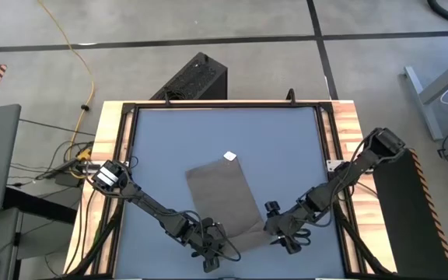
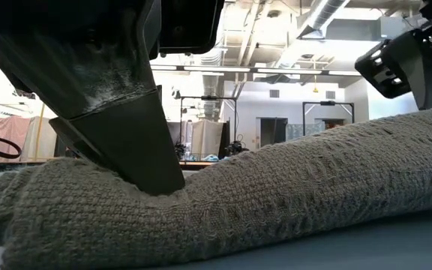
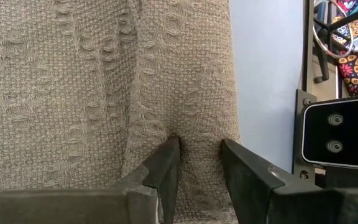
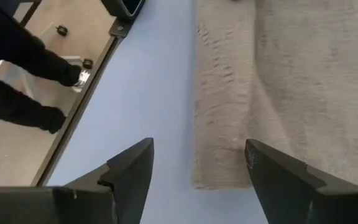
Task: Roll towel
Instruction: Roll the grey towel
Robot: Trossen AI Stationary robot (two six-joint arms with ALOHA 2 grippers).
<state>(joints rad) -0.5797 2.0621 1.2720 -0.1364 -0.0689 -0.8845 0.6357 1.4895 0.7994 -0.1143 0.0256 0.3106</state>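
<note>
Near the table's point(image 1: 302, 132) front edge: left gripper point(image 3: 199, 163) pinching the rolled fold of the towel point(image 1: 224, 198); right gripper point(image 4: 197, 177) spread wide beside the roll's other end, holding nothing. Farther back: flat towel stretch toward centre, white tag point(image 1: 229, 156) at the far edge.

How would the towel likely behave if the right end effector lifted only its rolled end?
The towel looks floppy: its loose weave dents under the left end effector, so it would probably sag. The roll appears loose and may unwind. The open right end effector isn't gripping it.
</note>
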